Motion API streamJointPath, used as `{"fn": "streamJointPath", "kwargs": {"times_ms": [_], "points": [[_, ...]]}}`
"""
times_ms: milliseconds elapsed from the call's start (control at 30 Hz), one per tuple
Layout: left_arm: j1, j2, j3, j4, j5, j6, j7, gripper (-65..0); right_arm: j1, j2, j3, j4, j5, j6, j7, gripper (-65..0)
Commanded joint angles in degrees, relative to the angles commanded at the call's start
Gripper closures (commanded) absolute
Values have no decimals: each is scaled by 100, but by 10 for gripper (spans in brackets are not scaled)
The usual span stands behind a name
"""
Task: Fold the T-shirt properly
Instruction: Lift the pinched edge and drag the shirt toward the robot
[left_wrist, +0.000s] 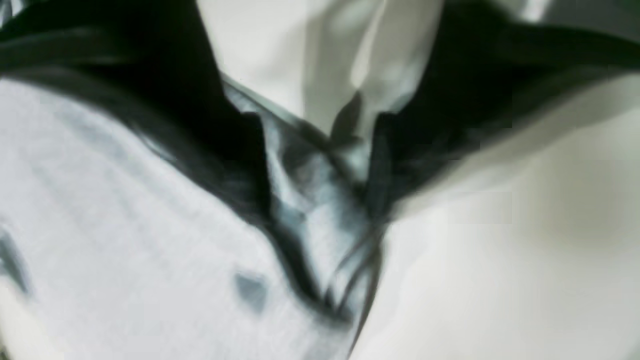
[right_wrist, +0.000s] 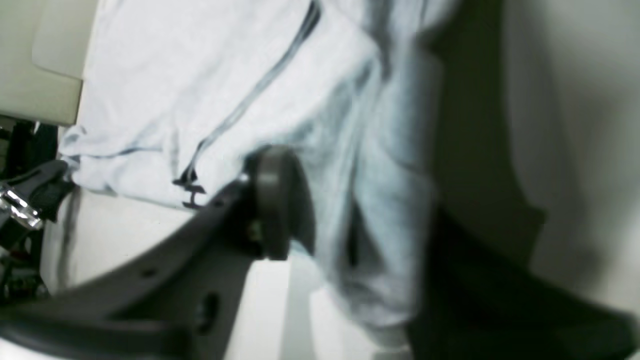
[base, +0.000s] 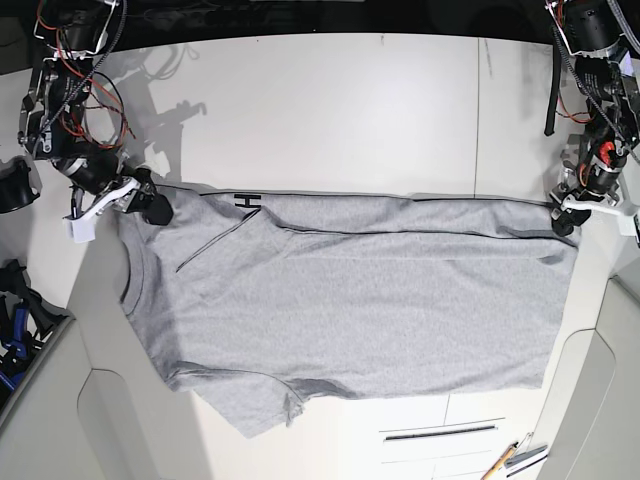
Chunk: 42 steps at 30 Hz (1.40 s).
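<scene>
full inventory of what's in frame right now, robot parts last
T-shirt: 1, heather light grey, spread over the middle of the table, far edge folded over with a bit of black lettering showing near the far left corner.
Table: 1, white, under the shirt.
Pencil-like object: 1, orange, near edge of the base view, too small to identify.
Red wiring: a bundle, on the arm at the base view's left.
Right claw: 1, black with a white part, closed on the shirt's far left corner.
Left claw: 1, black with a white part, pinching the shirt's far right corner.
</scene>
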Motion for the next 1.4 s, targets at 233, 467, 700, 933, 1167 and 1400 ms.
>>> {"fn": "streamJointPath", "kwargs": {"times_ms": [233,467,700,933,1167,1400], "points": [[-11,-133,0,192,39,-63,426,0,-2,15,33,79,4,44,-120,0],[782,-400,-2,1648,-63,-61,761,0,-37,37,544,640,433,46,-1311,0],[1816,-426,-81,2481,-142,-48,807,0,-656,422,560,1073,920,116,-1572,0],[2319,-426,-544,2883,-525,-68,1088,0,-1635,466,595,2000,966,116,-1567,0],[2603,-424,-719,2883,-699,-114,1344,0,-2076,472,887,2393,968,111,-1574,0],[3073,-426,-719,2883,-695,-129,1349,0,-2490,721,911,2391,1019,111,-1574,0]]}}
